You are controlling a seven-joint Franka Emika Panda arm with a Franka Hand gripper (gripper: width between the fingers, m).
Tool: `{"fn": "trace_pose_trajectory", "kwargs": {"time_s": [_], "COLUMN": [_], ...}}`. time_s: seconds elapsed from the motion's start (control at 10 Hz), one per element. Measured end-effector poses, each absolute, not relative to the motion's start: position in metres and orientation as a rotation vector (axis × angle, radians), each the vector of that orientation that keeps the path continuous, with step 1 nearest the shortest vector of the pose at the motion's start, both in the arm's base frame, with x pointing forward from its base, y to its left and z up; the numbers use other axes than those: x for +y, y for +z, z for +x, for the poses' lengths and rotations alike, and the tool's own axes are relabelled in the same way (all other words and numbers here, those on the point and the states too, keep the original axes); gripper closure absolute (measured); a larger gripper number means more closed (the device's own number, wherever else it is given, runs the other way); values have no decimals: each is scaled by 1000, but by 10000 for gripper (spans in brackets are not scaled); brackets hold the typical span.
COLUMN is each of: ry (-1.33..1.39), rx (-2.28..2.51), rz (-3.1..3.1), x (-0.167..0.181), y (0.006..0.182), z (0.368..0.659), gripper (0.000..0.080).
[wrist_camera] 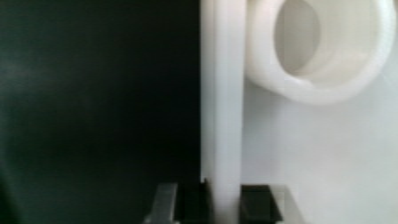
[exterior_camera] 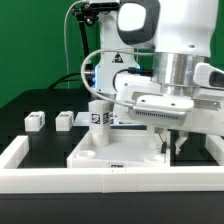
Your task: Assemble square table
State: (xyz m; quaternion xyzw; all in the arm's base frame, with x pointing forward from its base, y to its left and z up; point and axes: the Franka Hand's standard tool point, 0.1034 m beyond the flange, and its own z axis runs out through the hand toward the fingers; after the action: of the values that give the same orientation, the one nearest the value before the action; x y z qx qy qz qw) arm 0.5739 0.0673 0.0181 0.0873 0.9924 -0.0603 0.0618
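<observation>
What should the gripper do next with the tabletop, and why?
Probably shift the tabletop by its raised rim. In the wrist view the gripper fingers straddle that thin rim, one each side. Whether they already pinch it is unclear, so secure the grip before shifting it.

White tabletop (exterior_camera: 95, 155) lies flat; two leg blocks (exterior_camera: 36, 121) beside, third block (exterior_camera: 99, 114) perhaps upon it.

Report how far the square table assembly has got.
Done: one leg seems to stand at the tabletop corner. In hand: the gripper straddles the tabletop's rim, perhaps clamping it. Left: two loose legs sit on the black surface; a fourth isn't visible.
</observation>
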Motion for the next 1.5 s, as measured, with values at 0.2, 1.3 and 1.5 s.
{"fn": "trace_pose_trajectory", "kwargs": {"time_s": [0.2,1.3,1.5], "ry": [-183,-297,-304], "rx": [3000,3035,3035], "rz": [269,111,105], "x": [64,102,103], "y": [18,18,18], "z": [574,565,564], "gripper": [736,736,736]}}
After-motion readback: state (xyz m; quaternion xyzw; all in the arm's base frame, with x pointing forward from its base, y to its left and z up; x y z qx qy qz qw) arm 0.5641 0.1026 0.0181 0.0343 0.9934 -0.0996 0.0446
